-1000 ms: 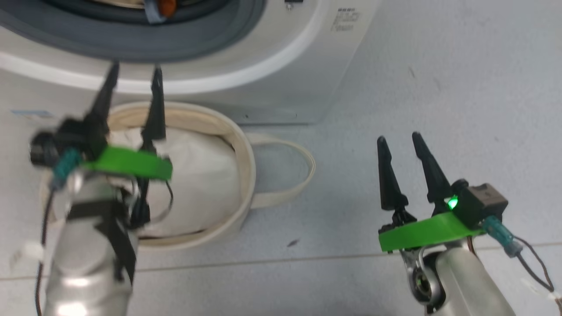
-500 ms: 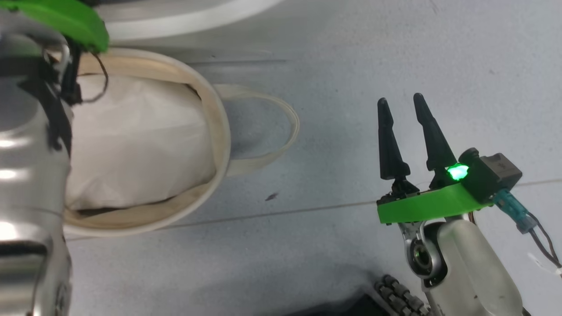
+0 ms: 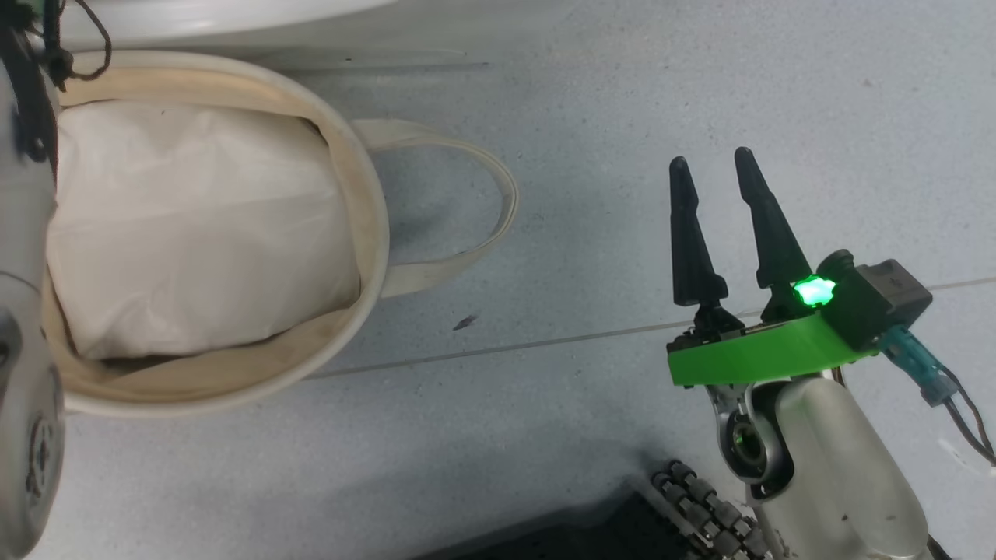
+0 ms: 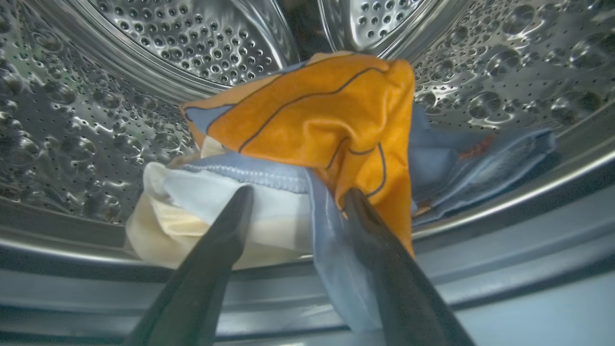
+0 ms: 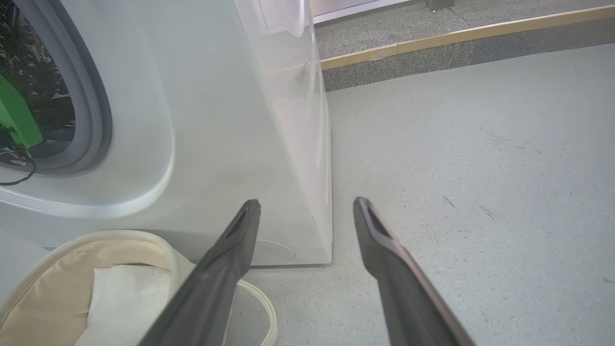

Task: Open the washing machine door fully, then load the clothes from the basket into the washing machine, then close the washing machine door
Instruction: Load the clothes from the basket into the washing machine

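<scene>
Inside washing machine (image 4: 192, 38); clothes (image 4: 307, 120) drape outward over rim

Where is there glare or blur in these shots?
Head view: sharp floor and basket, but the left forearm at the edge is a blown-out blur, and the green light by the right gripper blooms. Left wrist view: hard glints all over the steel drum; the left gripper is soft, the clothes clearer. Right wrist view: wide-angle bend and a pale sheen on the washing machine.

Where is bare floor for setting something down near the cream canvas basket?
Bare grey floor lies between the basket's loop handle and the right gripper, and beside the white washing machine. Crowded: the basket, holding a white padded bag.
</scene>
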You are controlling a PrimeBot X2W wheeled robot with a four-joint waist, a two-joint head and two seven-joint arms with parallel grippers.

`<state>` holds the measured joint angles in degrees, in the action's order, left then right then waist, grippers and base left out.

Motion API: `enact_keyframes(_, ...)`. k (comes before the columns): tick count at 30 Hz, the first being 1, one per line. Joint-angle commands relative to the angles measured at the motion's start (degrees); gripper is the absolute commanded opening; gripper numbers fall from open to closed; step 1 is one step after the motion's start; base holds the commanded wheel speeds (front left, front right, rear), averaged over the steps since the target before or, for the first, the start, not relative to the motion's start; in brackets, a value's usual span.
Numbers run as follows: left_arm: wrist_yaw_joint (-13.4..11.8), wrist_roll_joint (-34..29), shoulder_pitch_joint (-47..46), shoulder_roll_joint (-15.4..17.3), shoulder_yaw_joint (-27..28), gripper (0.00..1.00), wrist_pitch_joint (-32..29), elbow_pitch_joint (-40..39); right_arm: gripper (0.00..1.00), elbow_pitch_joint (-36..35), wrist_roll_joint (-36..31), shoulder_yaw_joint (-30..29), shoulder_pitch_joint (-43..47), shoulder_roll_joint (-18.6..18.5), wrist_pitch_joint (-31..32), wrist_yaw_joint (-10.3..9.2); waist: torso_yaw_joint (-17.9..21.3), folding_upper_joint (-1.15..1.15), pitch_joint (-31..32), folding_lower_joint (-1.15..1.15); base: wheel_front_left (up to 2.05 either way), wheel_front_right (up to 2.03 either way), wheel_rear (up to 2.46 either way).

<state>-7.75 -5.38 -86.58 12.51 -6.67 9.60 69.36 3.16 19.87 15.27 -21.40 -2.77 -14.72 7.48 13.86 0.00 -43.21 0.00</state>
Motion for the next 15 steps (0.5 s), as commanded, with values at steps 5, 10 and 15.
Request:
enact_keyframes(5, -2.6, -1.6, -5.6, 2.0, -1.4, 1.00, -2.3, 1.4, 1.00, -2.1, -0.2, 1.4, 0.5, -0.1, -0.3, 0.01, -0.1, 0.00, -1.6, 0.00, 0.00, 0.00, 0.00)
enact_keyframes(10, -2.7, -1.1, -8.4, 1.4, -1.7, 1.00, -4.8, 2.8, 1.00, -2.5, -0.3, 1.5, -0.1, -0.1, -0.3, 0.01, -0.2, 0.00, -3.4, 0.00, 0.00, 0.00, 0.00)
enact_keyframes(15, -2.9, -0.1, -10.5, 1.4, -1.4, 0.00, -5.7, 3.4, 1.00, -2.7, -0.5, 1.6, -0.4, -0.1, -0.3, 0.01, 0.0, 0.00, -4.5, 0.00, 0.00, 0.00, 0.00)
